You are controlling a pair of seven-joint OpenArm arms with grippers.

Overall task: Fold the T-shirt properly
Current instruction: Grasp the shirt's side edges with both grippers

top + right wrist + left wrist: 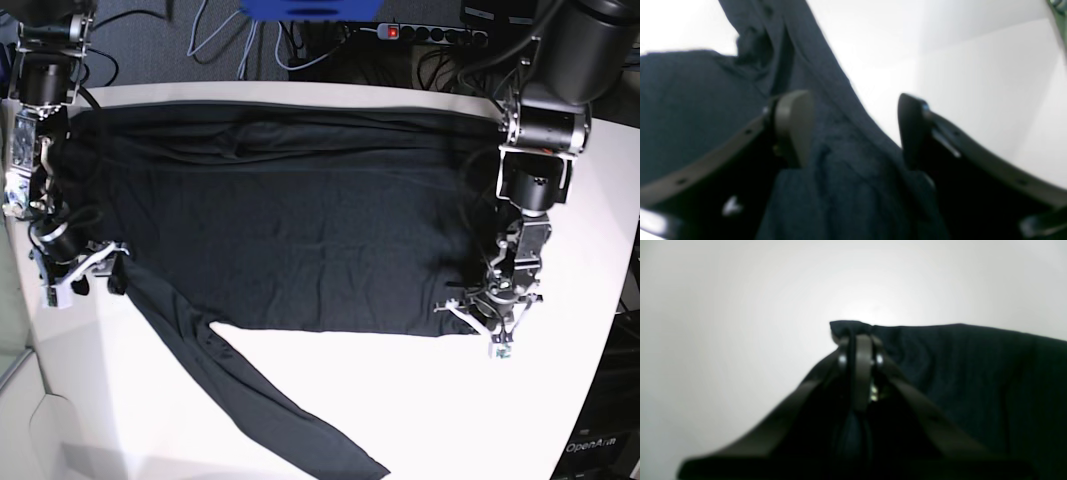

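Fabric fills most of the base view: the large plain black long-sleeved T-shirt (290, 230) of soft matte knit lies spread across the white table (420, 420), its body covering the upper and middle part of the frame, with 1 long sleeve running from the lower left of the body diagonally down toward the bottom centre. At the lower right corner of the body, the left gripper (487, 313) sits at the cloth's edge. In the left wrist view this left gripper (857, 336) has its jaws drawn narrow together, pinching a small bunched corner of the T-shirt (973, 373), which spreads away to the right of the frame over the pale surface. At the left edge of the base view, the right gripper (92, 268) stands where the sleeve meets the body. In the right wrist view the right gripper (853, 130) has its 2 dark fingers (793, 126) spread wide, with a fold of the T-shirt (690, 110) running between them; they clasp nothing, and the view is blurred.
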